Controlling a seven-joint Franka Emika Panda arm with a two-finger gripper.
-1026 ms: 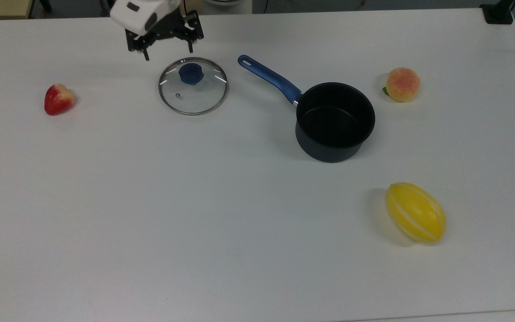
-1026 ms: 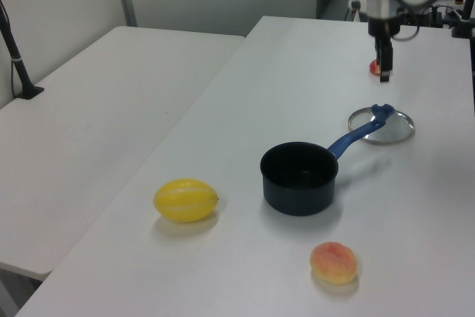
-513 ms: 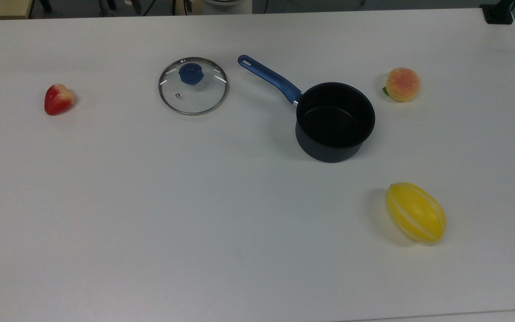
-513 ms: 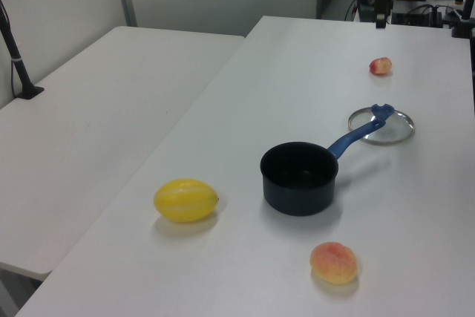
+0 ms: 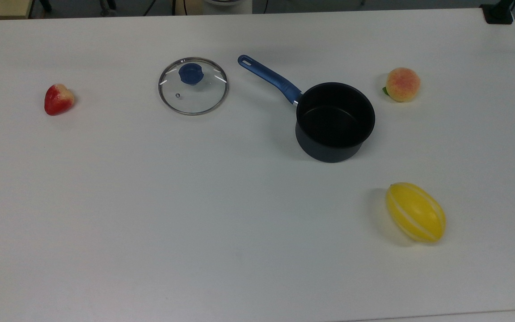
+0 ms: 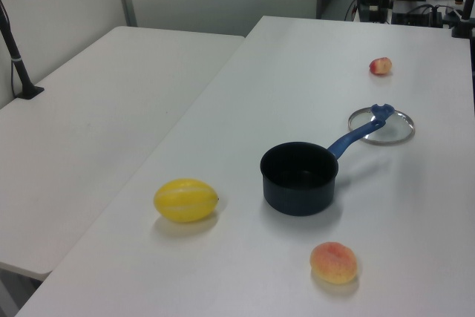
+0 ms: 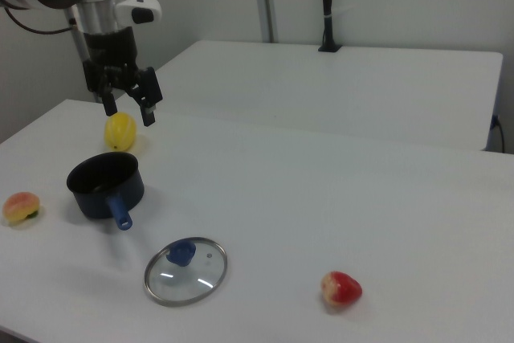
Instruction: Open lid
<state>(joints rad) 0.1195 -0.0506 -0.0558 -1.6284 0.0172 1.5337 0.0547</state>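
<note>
The lid [image 5: 193, 91], a clear glass disc with a metal rim and a blue knob [image 5: 191, 74], lies flat on the white table [image 5: 195, 201], to the top view's left of the saucepan. It also lies near the front edge in the right view [image 7: 193, 275] and behind the pan's handle in the left view [image 6: 393, 128]. The dark saucepan [image 5: 334, 120] with a blue handle stands uncovered. In the right view my gripper [image 7: 128, 108] hangs open and empty, high above the table and well apart from the lid.
A strawberry [image 5: 58, 99] lies at the top view's left. A peach [image 5: 402, 84] and a yellow melon [image 5: 415, 212] lie at the top view's right, near the saucepan. A second white table [image 7: 337, 86] stands behind in the right view.
The gripper, which was just behind the lid a second ago, has lifted up and away, out of the top view. Lid and saucepan have not moved.
</note>
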